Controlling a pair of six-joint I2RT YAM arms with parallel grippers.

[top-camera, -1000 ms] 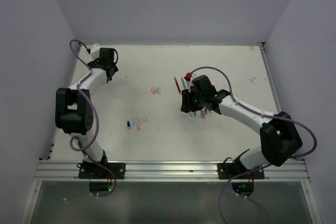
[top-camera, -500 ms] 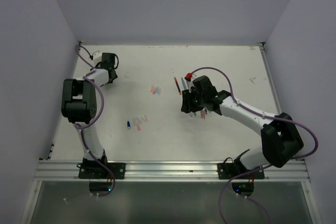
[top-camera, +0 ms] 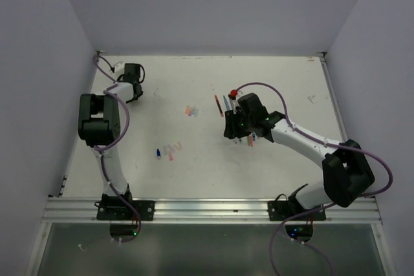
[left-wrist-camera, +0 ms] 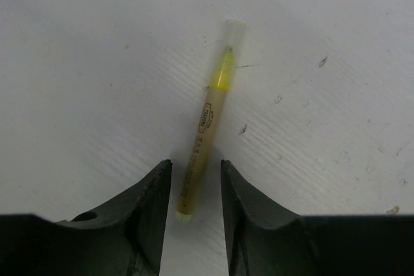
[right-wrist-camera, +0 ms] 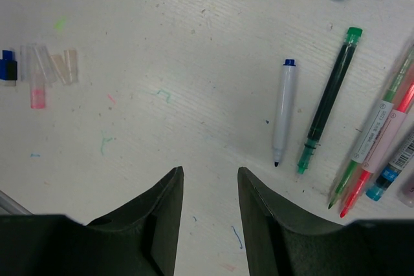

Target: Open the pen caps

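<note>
Jaws of left gripper (left-wrist-camera: 196,221) are straddling yellow pen (left-wrist-camera: 206,134) at far-left corner of desk (top-camera: 272,166), part-open, likely bracing it for pulling clear cap (left-wrist-camera: 236,29); right gripper (right-wrist-camera: 210,218) is hovering part-open, empty

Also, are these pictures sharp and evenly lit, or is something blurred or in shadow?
Top external view: even, soft light, but the pens are tiny streaks. Left wrist view: the yellow pen is sharp, while the dark jaws near the lens look slightly soft. Right wrist view: bright and sharp, and the green pen shows clearly.

Scuffed white table (top-camera: 213,179), faint, perhaps teal, ink squiggle (right-wrist-camera: 163,95), aluminium rail (top-camera: 213,208)
</note>
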